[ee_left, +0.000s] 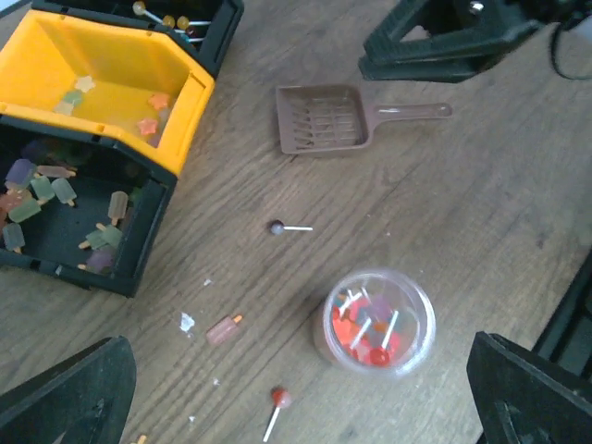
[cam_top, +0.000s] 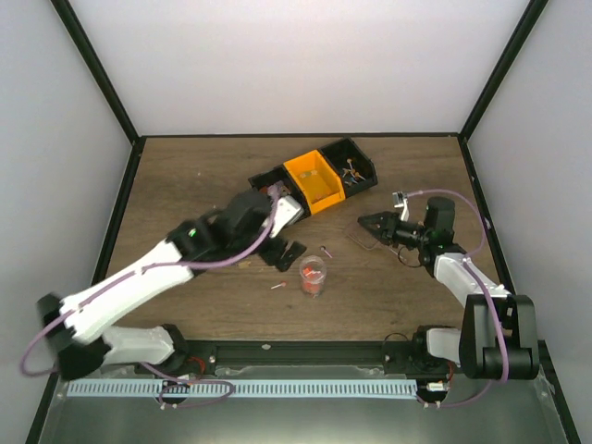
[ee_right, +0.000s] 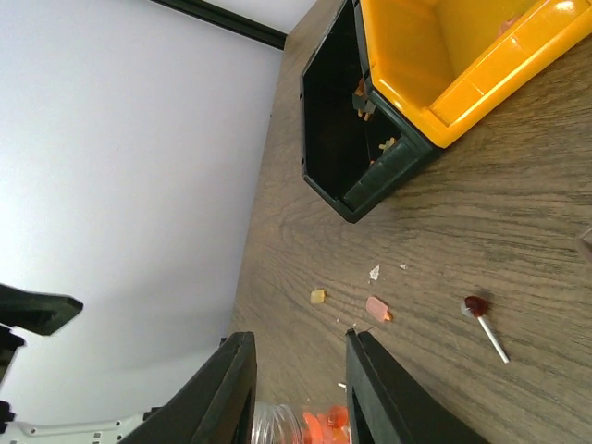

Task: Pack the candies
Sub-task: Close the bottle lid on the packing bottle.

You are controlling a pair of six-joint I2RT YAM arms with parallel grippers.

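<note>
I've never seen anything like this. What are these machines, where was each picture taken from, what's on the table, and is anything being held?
These are two robot arms bolted side by side at the near edge of a wooden table. One picture looks down from above; the other two come from a camera on each wrist. Each arm ends in a two-finger end effector. The left end effector and right end effector are both open and hold nothing. On the table sit an orange bin, black bins, a brown scoop, a clear cup partly filled with candies, and a few stray lollipops.
</note>
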